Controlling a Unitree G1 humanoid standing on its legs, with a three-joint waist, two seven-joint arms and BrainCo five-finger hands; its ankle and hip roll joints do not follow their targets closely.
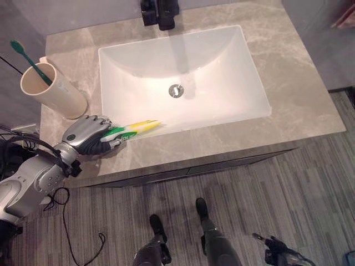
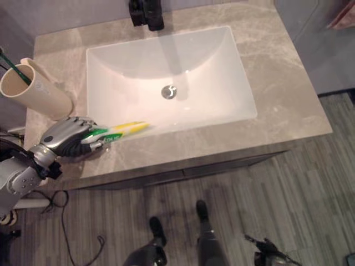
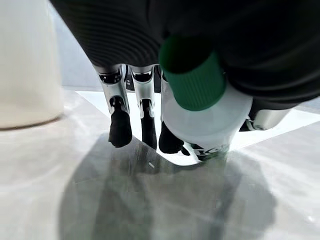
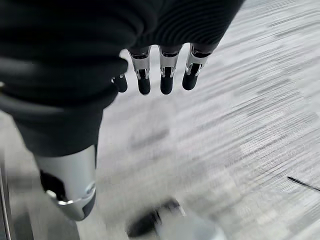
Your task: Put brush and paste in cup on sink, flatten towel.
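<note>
Gripping the toothpaste tube (image 1: 133,129), the left hand (image 1: 89,134) has its fingers curled round the green-capped end, right at the front edge of the counter (image 1: 299,94), just by the front-left corner of the sink basin (image 1: 222,66). The tube's tail pokes out over the basin rim. So I'd say we're roughly a third done: the green toothbrush (image 1: 25,55) is already standing in the beige cup (image 1: 52,88) near the counter's left edge, but the paste isn't in yet. Only the edge of a pink towel that I can spot, at the top right. The right hand (image 4: 160,75) hangs over the floor, fingers loose and holding nothing.
</note>
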